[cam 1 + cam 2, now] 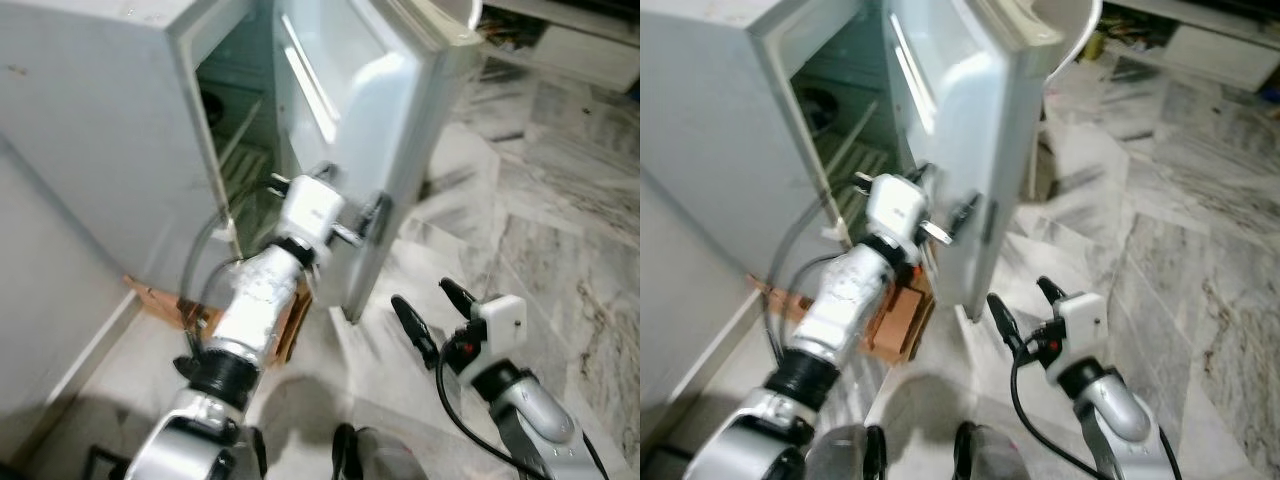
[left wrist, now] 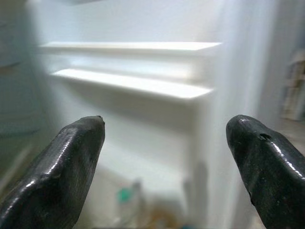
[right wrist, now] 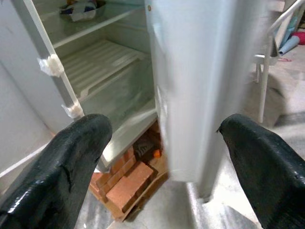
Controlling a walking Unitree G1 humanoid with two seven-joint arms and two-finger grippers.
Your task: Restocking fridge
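Both grippers are spread wide and empty: left gripper (image 1: 325, 205) at the fridge door's (image 1: 385, 110) inner edge, right gripper (image 1: 432, 310) below it. Door open, restocking seemingly not begun.

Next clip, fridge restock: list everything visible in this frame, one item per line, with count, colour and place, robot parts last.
Fridge: one, white, ahead on the robot's left, standing open.
Fridge door: one, white, swung open towards the robot, with shelves on its inner side.
Wire shelves: several, white, inside the fridge.
Bricks: a few, reddish-brown, under the fridge's front corner.
Floor: grey-veined marble, to the right.
Chair: one, white frame, beyond the door.
Left gripper: one, black fingers, open, raised at the door's inner side.
Right gripper: one, black fingers, open, low over the floor near the door's edge.
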